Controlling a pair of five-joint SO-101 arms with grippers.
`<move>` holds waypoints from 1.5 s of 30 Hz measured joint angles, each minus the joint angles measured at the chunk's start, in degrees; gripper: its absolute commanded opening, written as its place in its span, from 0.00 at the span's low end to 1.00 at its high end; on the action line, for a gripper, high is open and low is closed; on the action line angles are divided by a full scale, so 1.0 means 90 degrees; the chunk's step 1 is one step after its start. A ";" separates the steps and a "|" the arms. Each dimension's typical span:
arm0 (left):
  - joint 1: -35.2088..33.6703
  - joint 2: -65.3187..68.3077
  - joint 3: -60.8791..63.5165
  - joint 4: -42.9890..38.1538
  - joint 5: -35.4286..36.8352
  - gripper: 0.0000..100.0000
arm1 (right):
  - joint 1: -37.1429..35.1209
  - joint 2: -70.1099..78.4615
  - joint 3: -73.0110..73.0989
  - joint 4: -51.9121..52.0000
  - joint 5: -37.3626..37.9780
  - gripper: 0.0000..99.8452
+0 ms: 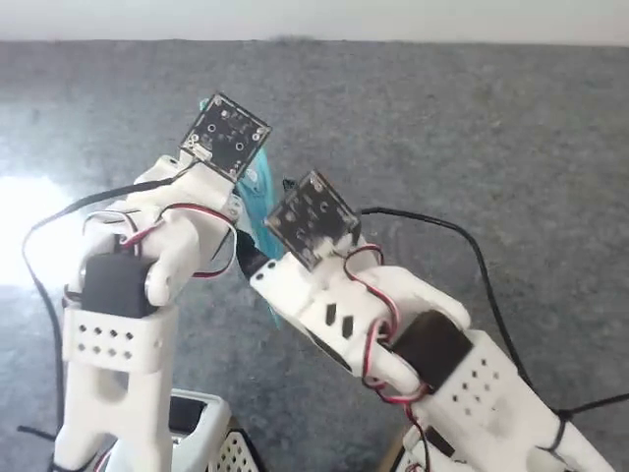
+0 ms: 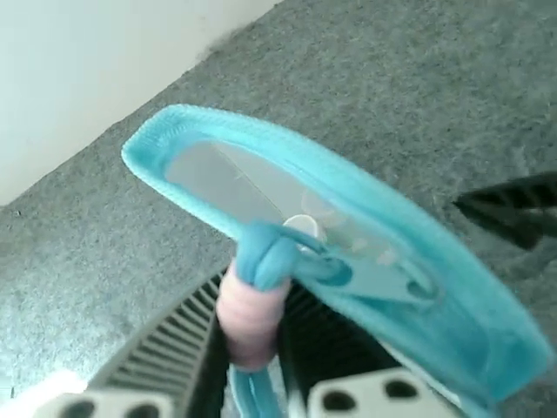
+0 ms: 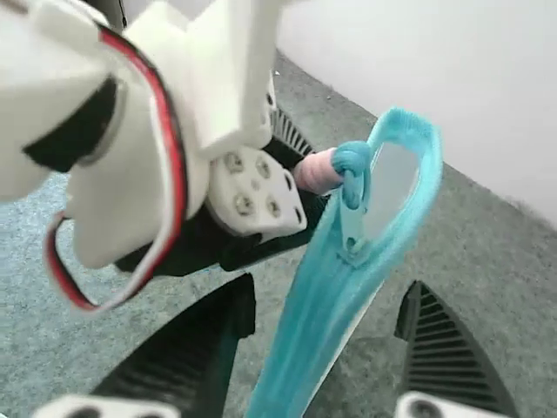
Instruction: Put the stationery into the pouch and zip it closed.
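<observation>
**Zip closure, late stage.** In the high view the left arm rises from 7 o'clock and the right arm from 5 o'clock; they meet over the pouch (image 1: 257, 202) at about 10 o'clock from centre.

Nearest, the right gripper (image 3: 331, 300) has its jaws spread wide, one on each side of the pouch – closed on nothing. Whether either finger touches the fabric cannot be told.

Just beyond it, the left gripper (image 2: 254, 300) is clamped on a pink toggle (image 3: 313, 171). A teal cord loop (image 3: 352, 161) ties the toggle to the zip pull.

The pouch stands on edge between the two grippers. It is a slim turquoise case of soft, ribbed fabric. Its lower end is hidden, so contact with the grey table (image 1: 472, 128) cannot be judged.

Progress, as judged: the teeth are joined along most of the pouch up to the slider (image 3: 352, 248). Past the slider a short mouth (image 2: 218, 178) gapes at the far end, with a pale lining showing inside. Whether the stationery lies within cannot be told.

What is left appears to be the last stretch of zip – drawing the toggle toward the open end while the pouch is steadied.
</observation>
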 measured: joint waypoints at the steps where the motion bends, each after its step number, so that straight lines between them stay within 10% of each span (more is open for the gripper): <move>1: 0.0000 0.0000 0.0000 0.0000 0.0000 0.01 | 0.0039 0.0068 -0.0039 0.0000 -0.0029 0.26; 18: -0.0078 -0.0049 0.0000 0.0225 -0.0078 0.01 | 0.0498 0.0342 -0.0215 -0.0449 -0.0078 0.26; 24: -0.0078 -0.0049 0.0000 0.0225 -0.0078 0.01 | 0.0537 0.0381 -0.0215 -0.0537 -0.0078 0.02; 45: -0.0391 -0.0147 0.0215 -0.0068 -0.0332 0.01 | 0.0713 0.0596 -0.0352 -0.0440 0.0459 0.01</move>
